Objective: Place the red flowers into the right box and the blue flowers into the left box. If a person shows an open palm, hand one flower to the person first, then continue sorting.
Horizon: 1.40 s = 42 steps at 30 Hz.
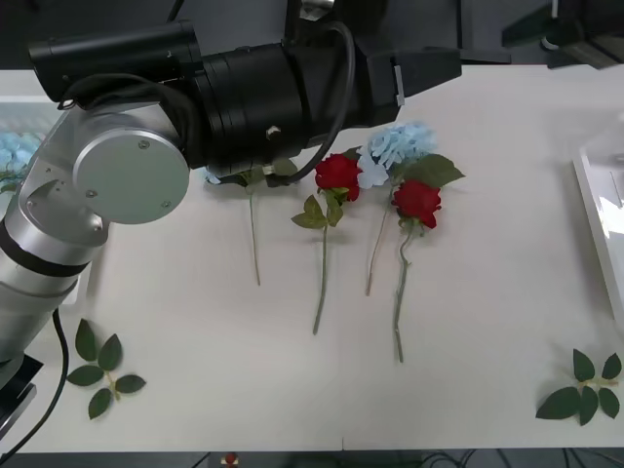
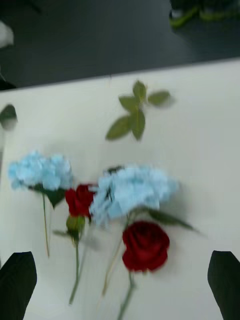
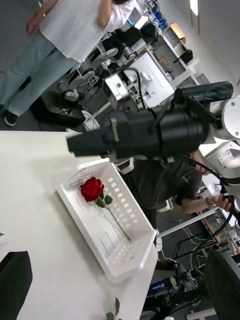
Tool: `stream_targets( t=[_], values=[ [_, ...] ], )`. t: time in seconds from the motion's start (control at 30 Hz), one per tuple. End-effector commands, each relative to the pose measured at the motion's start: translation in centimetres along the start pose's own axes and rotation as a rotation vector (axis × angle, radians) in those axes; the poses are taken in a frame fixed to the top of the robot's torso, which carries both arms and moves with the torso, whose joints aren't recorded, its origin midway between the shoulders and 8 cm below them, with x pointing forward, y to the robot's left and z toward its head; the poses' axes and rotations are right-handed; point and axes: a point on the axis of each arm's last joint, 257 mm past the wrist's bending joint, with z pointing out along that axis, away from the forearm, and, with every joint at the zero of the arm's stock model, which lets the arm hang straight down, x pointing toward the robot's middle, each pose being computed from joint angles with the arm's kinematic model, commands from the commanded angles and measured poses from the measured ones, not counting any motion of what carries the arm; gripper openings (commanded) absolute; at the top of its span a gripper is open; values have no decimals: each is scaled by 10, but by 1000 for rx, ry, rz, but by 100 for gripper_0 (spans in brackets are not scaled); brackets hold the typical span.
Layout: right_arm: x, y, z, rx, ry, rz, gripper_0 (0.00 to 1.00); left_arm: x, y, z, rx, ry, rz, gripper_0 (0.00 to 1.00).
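Note:
Two red flowers [image 1: 338, 175] [image 1: 417, 202] and a blue flower [image 1: 402, 146] lie mid-table with their stems toward me. A second blue flower [image 2: 42, 170] lies to their left, mostly under my left arm [image 1: 244, 97], which reaches across the far side. The right gripper [image 2: 122, 254] hovers open above the flowers, over a red flower [image 2: 146, 246]. My left gripper [image 3: 120, 255] is open and empty, facing the right box [image 3: 125, 250], which holds one red flower [image 3: 92, 189]. The left box [image 1: 19, 117] holds a blue flower [image 1: 15, 154].
Loose leaf sprigs lie near the front-left corner [image 1: 102, 369], near the front-right corner [image 1: 585, 388] and beyond the flowers [image 2: 135, 112]. The right box [image 1: 600, 205] sits at the table's right edge. A black forearm [image 3: 150, 130] crosses in front of it.

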Motion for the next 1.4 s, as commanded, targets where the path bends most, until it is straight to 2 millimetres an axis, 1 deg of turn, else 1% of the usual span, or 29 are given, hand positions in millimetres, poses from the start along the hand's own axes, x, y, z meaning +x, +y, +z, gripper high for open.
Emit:
stream_targets(
  t=[0.03,0.1,0.13,0.2,0.27,0.37,0.47,0.57,0.67,0.8,0.87,0.93,1.07,1.13,1.23,1.33,1.4],
  values=[
    [24,0,-33,2,104,-2,100,-28,2,-16,-52,20,88,100],
    [46,-3,-33,13,174,0,100,-32,7,-22,-84,50,100,100],
    [58,-6,-31,20,209,-1,100,-34,11,-27,-105,69,101,100],
    [77,-14,-24,48,247,-6,100,-34,17,-34,-141,113,108,100],
    [98,-21,-11,87,263,10,100,-32,34,-47,-216,170,119,100],
    [118,-24,8,119,251,26,100,-28,55,-61,-312,233,138,100],
    [148,-25,32,146,240,32,100,-13,90,-80,-463,322,159,100],
    [173,-24,50,162,227,53,100,1,120,-99,-597,389,157,100],
    [189,-26,62,199,214,64,100,14,153,-121,-751,453,154,100],
    [203,-28,78,236,196,104,100,28,185,-137,-929,479,153,100],
    [208,-32,86,262,192,118,100,37,197,-137,-973,477,109,100],
    [215,-36,96,295,184,140,100,47,211,-132,-994,472,59,100],
    [227,-40,113,345,171,167,100,56,237,-129,-1035,471,54,100],
    [232,-43,123,379,156,168,100,56,252,-131,-1074,468,73,100],
    [240,-44,138,419,128,170,100,57,268,-131,-1113,468,91,100],
    [244,-41,151,435,106,205,100,57,281,-135,-1148,470,77,100],
    [246,-40,157,444,97,222,100,57,287,-137,-1168,470,70,100]
  ],
)
